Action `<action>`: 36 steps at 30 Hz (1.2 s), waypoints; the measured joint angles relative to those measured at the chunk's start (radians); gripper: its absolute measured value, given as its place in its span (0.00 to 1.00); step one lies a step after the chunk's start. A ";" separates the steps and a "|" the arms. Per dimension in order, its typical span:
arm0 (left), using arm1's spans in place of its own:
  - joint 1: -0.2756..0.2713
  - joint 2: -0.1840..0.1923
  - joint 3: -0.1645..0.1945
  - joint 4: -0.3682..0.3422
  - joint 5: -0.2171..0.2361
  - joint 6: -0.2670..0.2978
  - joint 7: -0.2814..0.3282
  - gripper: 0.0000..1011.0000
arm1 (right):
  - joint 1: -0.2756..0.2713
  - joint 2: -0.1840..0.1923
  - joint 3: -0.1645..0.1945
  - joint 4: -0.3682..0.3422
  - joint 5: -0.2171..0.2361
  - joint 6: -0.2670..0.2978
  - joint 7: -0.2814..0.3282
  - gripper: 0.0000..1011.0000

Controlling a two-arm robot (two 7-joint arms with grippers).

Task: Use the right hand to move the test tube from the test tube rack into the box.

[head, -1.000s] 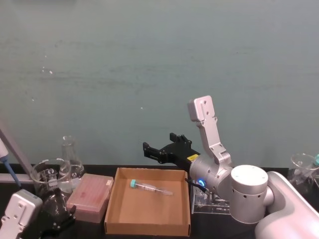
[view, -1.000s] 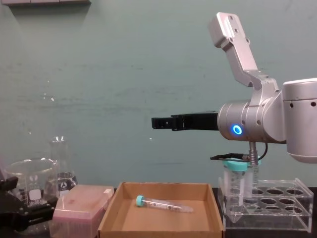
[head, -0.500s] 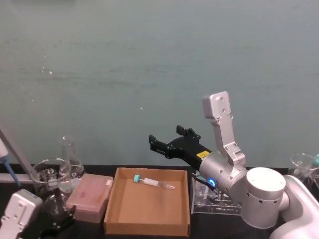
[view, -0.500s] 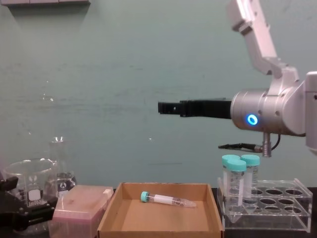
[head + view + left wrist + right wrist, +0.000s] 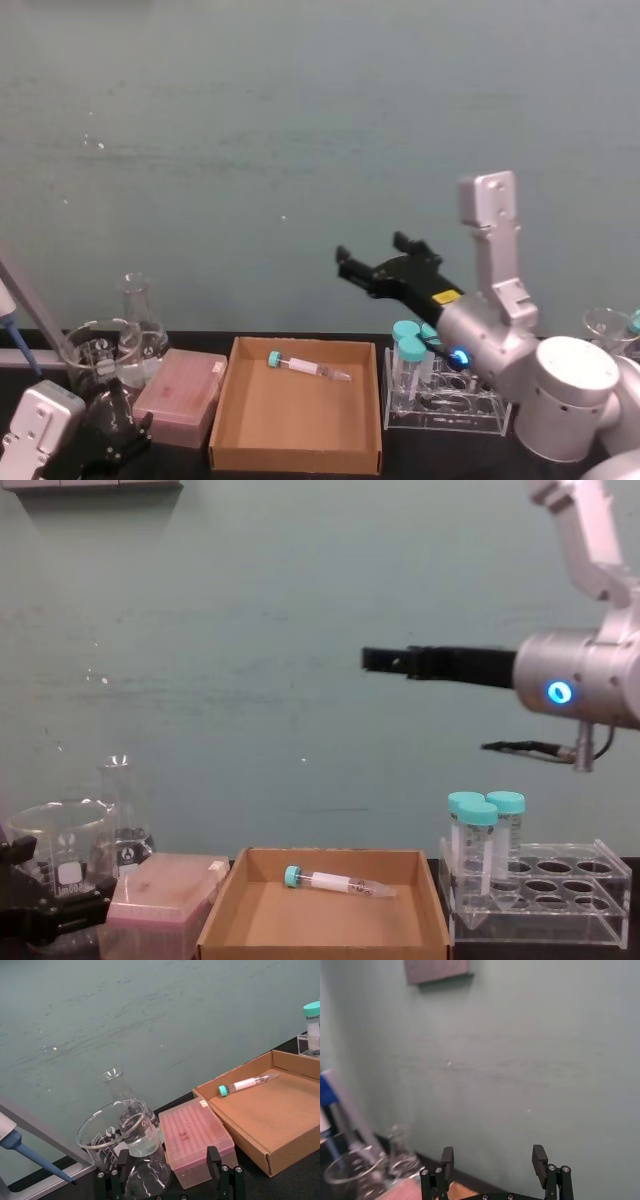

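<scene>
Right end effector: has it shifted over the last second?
Yes. The right end effector has risen and pulled rightward, from above the box's middle toward the test tube rack.

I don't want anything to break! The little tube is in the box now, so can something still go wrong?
Maybe. The right hand hangs open high above the test tube rack, so a low swing could knock the three tall tubes there. The test tube lies loose near the box back wall; a bump might roll it.

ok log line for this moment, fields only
tube: lying in box | right end effector: open, empty, raised over the rack | left end effector: low by pink box
</scene>
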 joint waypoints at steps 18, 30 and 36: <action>0.000 0.000 0.000 0.000 0.000 0.000 0.000 0.99 | -0.241 0.088 0.157 -0.170 -0.029 0.029 -0.117 0.99; 0.000 0.000 0.000 0.000 0.000 0.000 0.000 0.99 | -0.293 0.090 0.194 -0.191 -0.048 0.061 -0.115 0.99; 0.000 0.000 0.000 0.000 0.000 0.000 0.000 0.99 | -0.293 0.090 0.194 -0.191 -0.048 0.061 -0.115 0.99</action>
